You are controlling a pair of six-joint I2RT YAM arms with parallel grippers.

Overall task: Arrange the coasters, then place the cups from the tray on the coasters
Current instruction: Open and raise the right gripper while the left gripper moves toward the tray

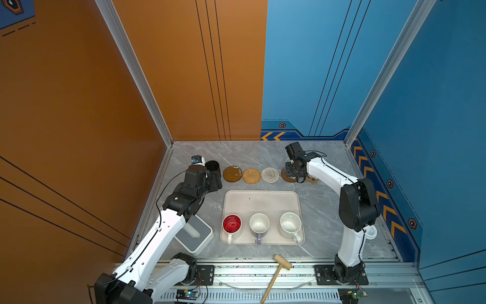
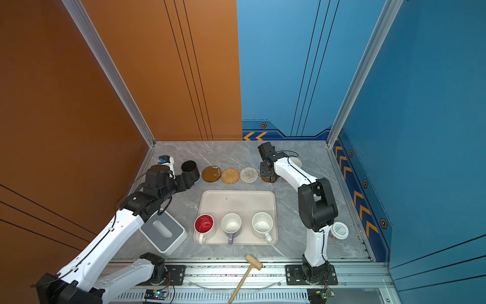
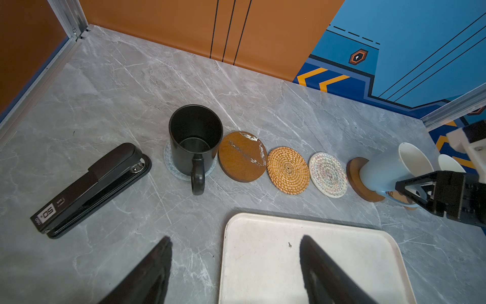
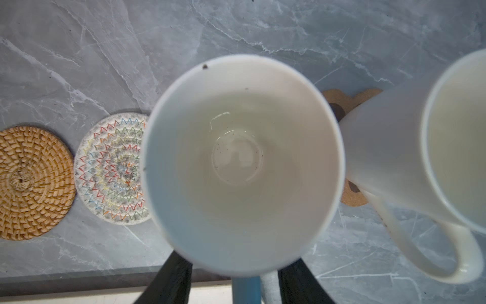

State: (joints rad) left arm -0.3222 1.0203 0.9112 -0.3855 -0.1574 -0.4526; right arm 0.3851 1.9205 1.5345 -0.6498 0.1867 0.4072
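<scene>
Marble tabletop (image 1: 323,205) | light blue mug (image 3: 381,171) on matte brown coaster (image 3: 353,173) | right end effector (image 4: 234,265) released, fingers (image 4: 173,281) astride handle (image 4: 246,289)

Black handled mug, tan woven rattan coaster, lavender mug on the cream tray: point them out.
black handled mug (image 3: 196,143): left wrist view, its inside.
tan woven rattan coaster (image 3: 288,170): left wrist view, woven centre.
lavender mug (image 1: 259,225): a top view, its pale inside.

Three cups (image 1: 259,223) stand nearside in the tray (image 1: 261,201); behind it coasters (image 1: 251,175) form a row, seemingly touching.
</scene>
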